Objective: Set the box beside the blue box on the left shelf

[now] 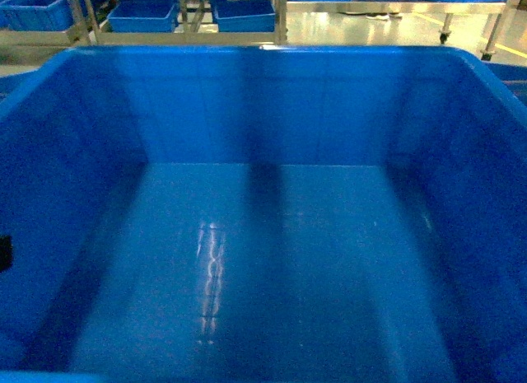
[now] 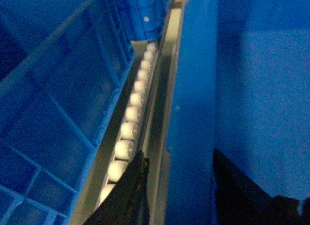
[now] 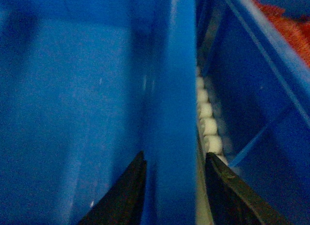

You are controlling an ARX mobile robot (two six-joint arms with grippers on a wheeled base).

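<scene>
Head view: box [image 1: 263, 259] fills the near frame, open top, more blue bins [image 1: 144, 12] on far racks. Left wrist: left claw [image 2: 177, 186] pinching the box's left wall, white rollers [image 2: 131, 109] just beside. Right wrist: right claw [image 3: 174, 186] pinching the right wall, rollers [image 3: 207, 123] alongside.

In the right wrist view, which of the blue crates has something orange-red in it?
The neighbouring crate right of the white rollers, with orange-red material at its top. The box that the right gripper straddles shows only bare blue walls.
</scene>
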